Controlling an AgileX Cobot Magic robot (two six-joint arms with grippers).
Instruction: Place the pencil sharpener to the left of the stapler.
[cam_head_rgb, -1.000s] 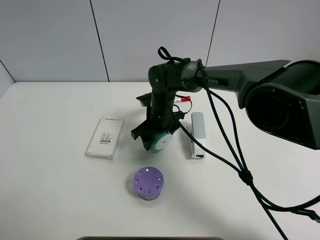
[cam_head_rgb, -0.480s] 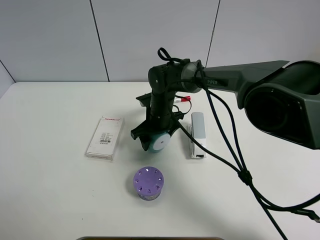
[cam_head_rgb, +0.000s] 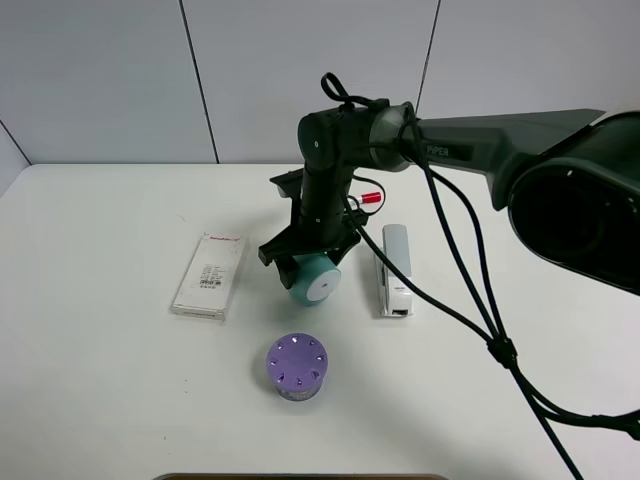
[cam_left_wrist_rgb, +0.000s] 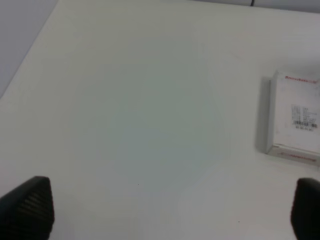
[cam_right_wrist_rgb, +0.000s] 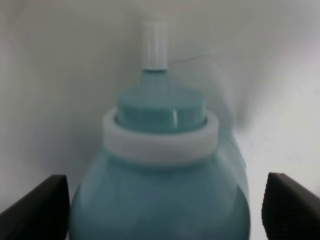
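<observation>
The teal-green pencil sharpener (cam_head_rgb: 313, 277) lies on its side on the white table, its flat white face toward the camera, just left of the light grey stapler (cam_head_rgb: 396, 268). My right gripper (cam_head_rgb: 308, 255) hangs directly over it, open, with one finger on each side. In the right wrist view the sharpener (cam_right_wrist_rgb: 160, 165) fills the middle, its white knob (cam_right_wrist_rgb: 154, 44) at the far end, and the black fingertips (cam_right_wrist_rgb: 42, 207) stand at the picture's edges. My left gripper (cam_left_wrist_rgb: 160, 212) is open over bare table.
A flat white box (cam_head_rgb: 210, 275) lies to the left of the sharpener, also seen as the white box (cam_left_wrist_rgb: 295, 120) in the left wrist view. A purple cylinder with holes (cam_head_rgb: 296, 365) stands in front of the sharpener. A red-capped marker (cam_head_rgb: 368, 198) lies behind the stapler.
My right gripper has lifted slightly and shifted a little back and left. The sharpener stays on the table in the same spot beside the stapler.
</observation>
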